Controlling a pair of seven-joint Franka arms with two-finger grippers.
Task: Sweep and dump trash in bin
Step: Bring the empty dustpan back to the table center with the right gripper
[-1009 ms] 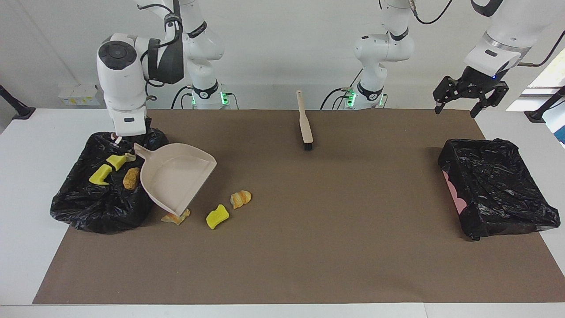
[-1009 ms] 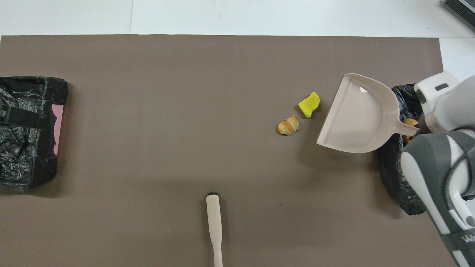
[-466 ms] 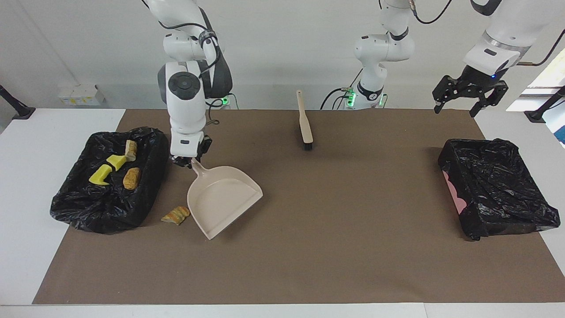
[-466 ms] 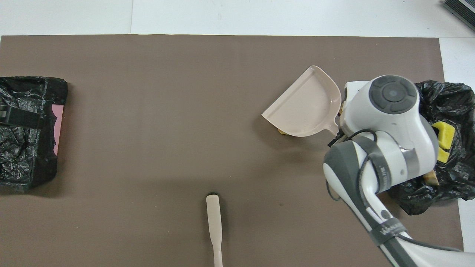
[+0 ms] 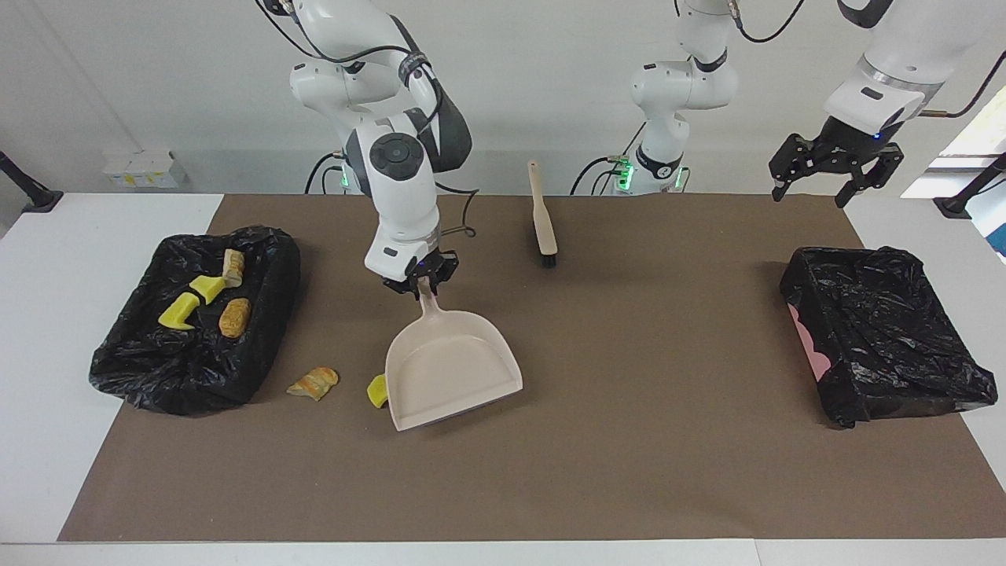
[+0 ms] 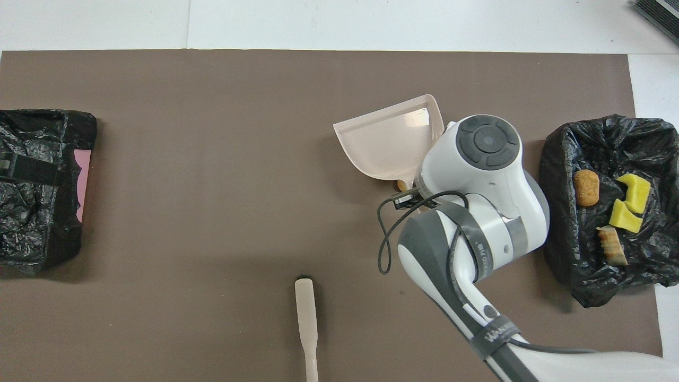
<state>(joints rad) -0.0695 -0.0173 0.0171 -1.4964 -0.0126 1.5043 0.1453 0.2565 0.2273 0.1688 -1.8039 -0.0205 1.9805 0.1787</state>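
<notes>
Gripping the handle of the beige dustpan (image 5: 452,369) in shut fingers, right gripper (image 5: 417,281), pan held up over the brown mat (image 5: 629,440) with its open lip tipped down and away from the robots. Showing just beside the pan's edge, toward the right arm's end, part of a yellow chunk (image 5: 377,391); lying apart from it on the mat, between chunk and bin, a striped pastry lump (image 5: 313,383). Peeking from under the pan in the overhead view, a sliver of another brown scrap (image 6: 402,185), too hidden to identify. Sitting at the right arm's end of the table, black-bagged bin (image 5: 189,330), holding two yellow chunks (image 5: 191,301), a brown lump (image 5: 234,317) and a pale striped piece (image 5: 232,267) nearer the robots. Resting near the robots' edge of the mat, midway between the arms, a beige brush (image 5: 542,220) with dark bristles pointing away from the robots. Waiting over the corner of the mat at the left arm's end, left gripper (image 5: 809,191), fingers spread wide, nothing in them. Lying at that same end, second black-bagged bin (image 5: 884,330), pink showing at its edge. Reading partly "WANA" on a band around the right arm in the overhead view, rest of the lettering not legible.
</notes>
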